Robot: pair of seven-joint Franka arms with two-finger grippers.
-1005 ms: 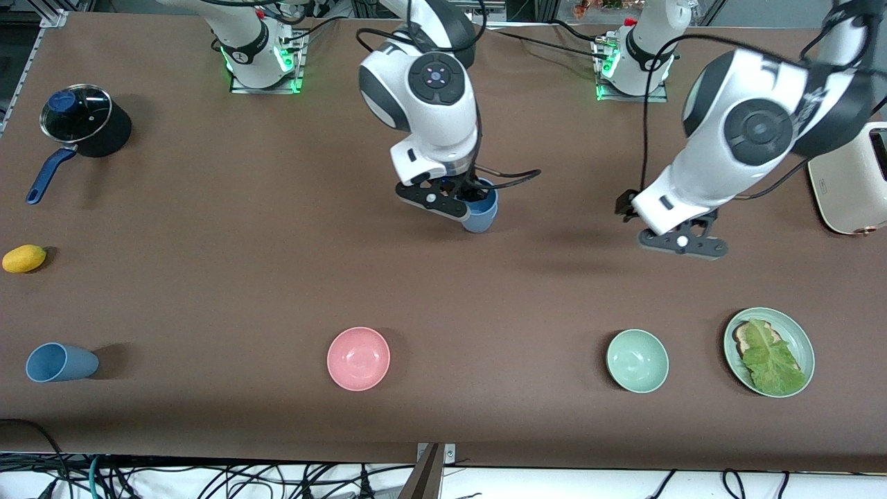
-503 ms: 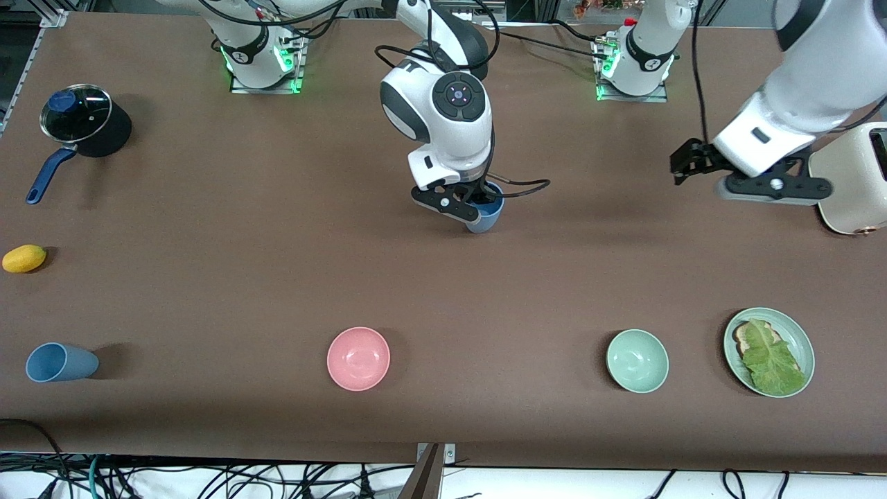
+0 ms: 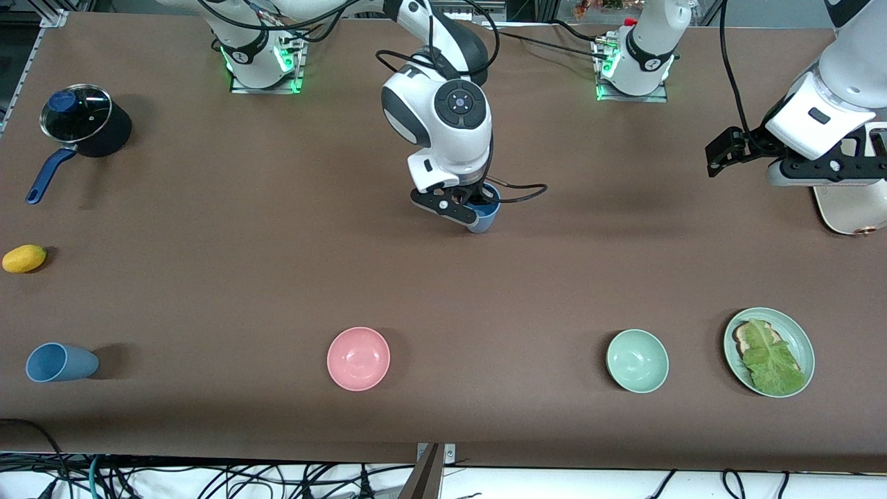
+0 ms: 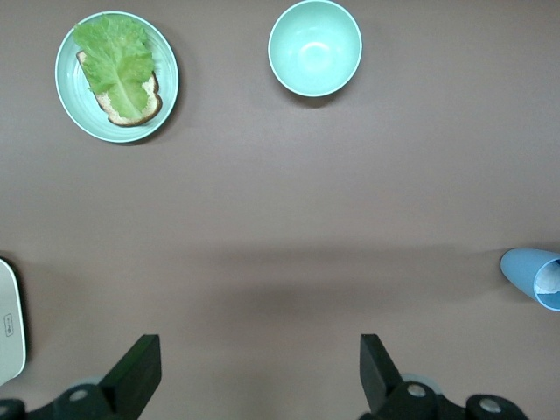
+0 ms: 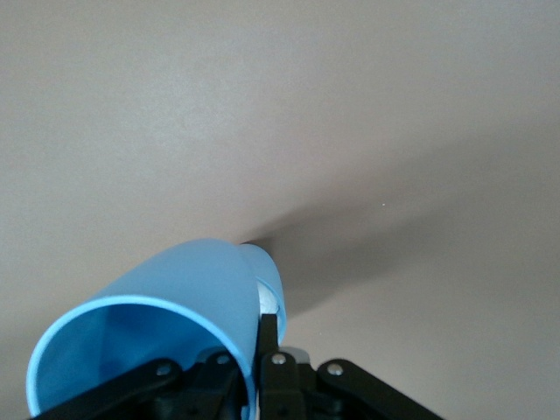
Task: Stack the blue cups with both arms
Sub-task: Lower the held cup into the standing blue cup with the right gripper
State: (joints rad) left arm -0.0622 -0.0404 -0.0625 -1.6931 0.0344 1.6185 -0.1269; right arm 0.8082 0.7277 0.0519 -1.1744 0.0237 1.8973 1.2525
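My right gripper is shut on the wall of a light blue cup, one finger inside the rim and one outside. It holds the cup tilted at the middle of the table; I cannot tell whether the cup touches the surface. The cup fills the right wrist view around that gripper and another blue cup, standing on the table, shows in the left wrist view. A third, greyer blue cup lies on its side near the front edge at the right arm's end. My left gripper is open and empty, raised beside the toaster.
A pink bowl, a pale green bowl and a green plate with lettuce on bread stand along the front. A white toaster is at the left arm's end. A lidded pot and a yellow fruit are at the right arm's end.
My left arm has risen and swung toward its own end of the table, up to the toaster. My right gripper has shifted slightly with the cup.
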